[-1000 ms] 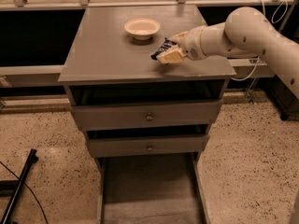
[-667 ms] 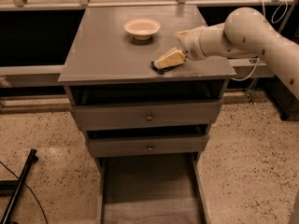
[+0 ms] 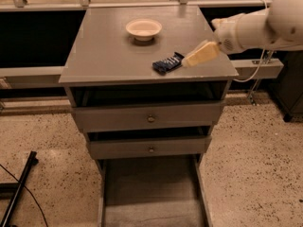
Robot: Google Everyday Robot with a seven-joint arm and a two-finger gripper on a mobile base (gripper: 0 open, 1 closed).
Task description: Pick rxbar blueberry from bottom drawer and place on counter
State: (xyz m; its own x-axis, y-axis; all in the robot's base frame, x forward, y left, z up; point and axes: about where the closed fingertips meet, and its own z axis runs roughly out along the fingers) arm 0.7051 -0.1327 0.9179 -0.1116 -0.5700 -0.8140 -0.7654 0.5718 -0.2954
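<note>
I see the small flat dark blue-black wrapped snack bar (image 3: 168,63) lying on the flat grey wooden bench (image 3: 109,51), near its front edge. My cream pincer (image 3: 189,60) sits just right of it, in line with its long axis. It is spread wide.

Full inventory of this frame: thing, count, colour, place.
rxbar blueberry: 1, dark blue wrapper, lying on the counter near its front right
bowl: 1, cream, counter's rear middle
counter: 1, grey, top of the cabinet
upper drawers: 2, grey with round knobs, stacked under the counter
bottom drawer: 1, grey, pulled out at floor level
black pole: 1, on the floor, lower left
arm: 1, white, reaching in from the right
claw: 1, cream, at the bar's right end
</note>
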